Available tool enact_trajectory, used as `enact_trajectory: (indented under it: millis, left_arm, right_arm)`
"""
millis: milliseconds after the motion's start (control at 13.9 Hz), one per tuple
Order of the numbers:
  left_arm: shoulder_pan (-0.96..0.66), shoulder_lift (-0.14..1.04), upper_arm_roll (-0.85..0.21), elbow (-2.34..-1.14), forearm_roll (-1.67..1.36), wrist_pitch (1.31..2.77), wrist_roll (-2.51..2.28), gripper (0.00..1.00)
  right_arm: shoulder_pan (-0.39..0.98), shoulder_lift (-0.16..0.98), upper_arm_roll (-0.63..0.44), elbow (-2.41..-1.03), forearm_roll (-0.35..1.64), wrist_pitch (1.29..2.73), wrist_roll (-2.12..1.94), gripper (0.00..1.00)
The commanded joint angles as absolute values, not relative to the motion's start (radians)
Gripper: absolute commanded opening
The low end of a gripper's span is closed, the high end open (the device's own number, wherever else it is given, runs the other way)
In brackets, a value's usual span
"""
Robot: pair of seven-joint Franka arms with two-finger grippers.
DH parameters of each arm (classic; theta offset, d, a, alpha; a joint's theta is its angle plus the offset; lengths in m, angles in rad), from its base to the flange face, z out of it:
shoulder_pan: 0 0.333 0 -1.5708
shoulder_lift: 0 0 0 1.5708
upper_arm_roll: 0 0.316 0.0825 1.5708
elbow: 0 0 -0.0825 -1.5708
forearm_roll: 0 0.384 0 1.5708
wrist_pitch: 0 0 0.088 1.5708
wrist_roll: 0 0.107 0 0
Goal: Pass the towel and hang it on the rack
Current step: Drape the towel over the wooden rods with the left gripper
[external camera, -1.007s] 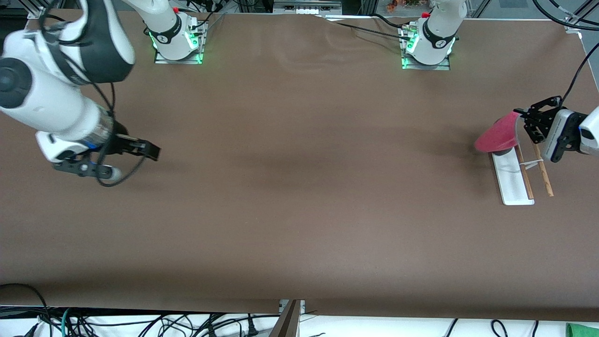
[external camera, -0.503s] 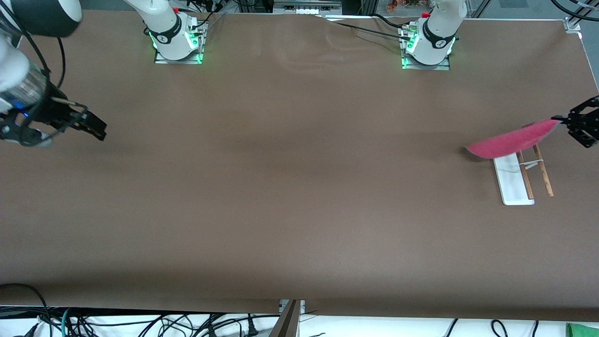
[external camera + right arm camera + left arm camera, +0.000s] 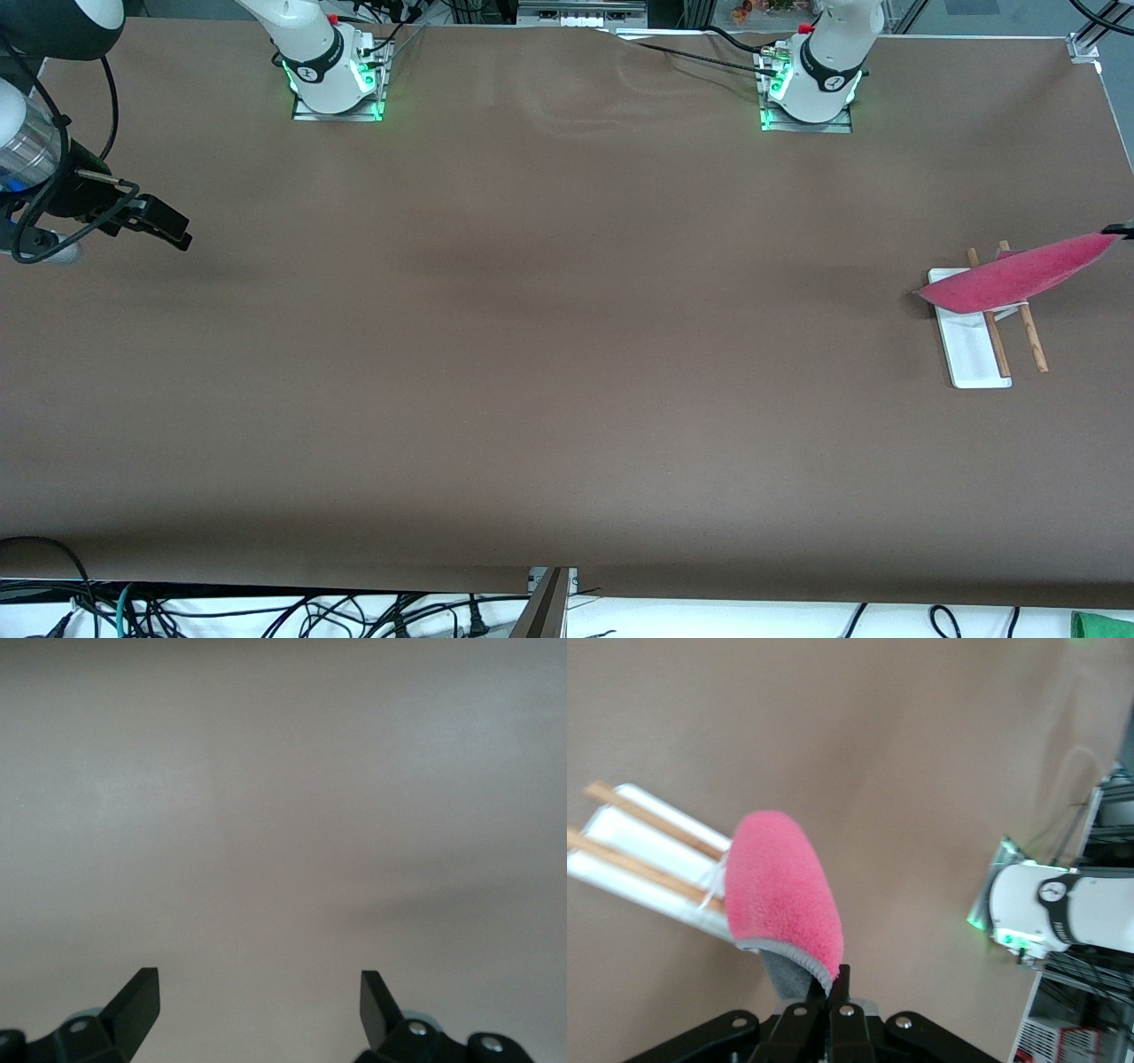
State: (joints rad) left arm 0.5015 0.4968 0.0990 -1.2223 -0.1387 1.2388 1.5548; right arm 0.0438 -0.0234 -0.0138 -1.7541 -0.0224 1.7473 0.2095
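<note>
I see the towel (image 3: 1014, 277) stretched out in the air over the rack (image 3: 970, 341), pink side up, its low end just over the white base and its high end rising toward the left arm's edge of the table. It crosses over both wooden rods (image 3: 1032, 337). In the left wrist view the grey reverse and stitched edge show at the pinched corner. My left gripper (image 3: 837, 992) has its jaws clamped tight on that corner; in the front view only its tip shows at the frame's edge. The rack stands at the left arm's end of the table (image 3: 567, 354). My right gripper (image 3: 168, 229) waits over the right arm's end of the table, jaws spread wide with nothing between them.
</note>
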Motion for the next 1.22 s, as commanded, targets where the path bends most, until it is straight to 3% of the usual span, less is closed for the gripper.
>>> enact_trajectory:
  millis: [0, 1151]
  left_arm:
    - [0.538, 0.525, 0.097, -1.181, -0.121, 1.272, 1.548, 0.0]
    - [0.68, 0.653, 0.095, -1.18, -0.133, 1.368, 1.555, 0.0]
  right_arm:
    - [0.026, -0.046, -0.014, -1.77, -0.002, 1.75, 0.17, 1.0]
    - [0.026, -0.032, -0.014, -1.761, 0.002, 1.752, 0.129, 1.0]
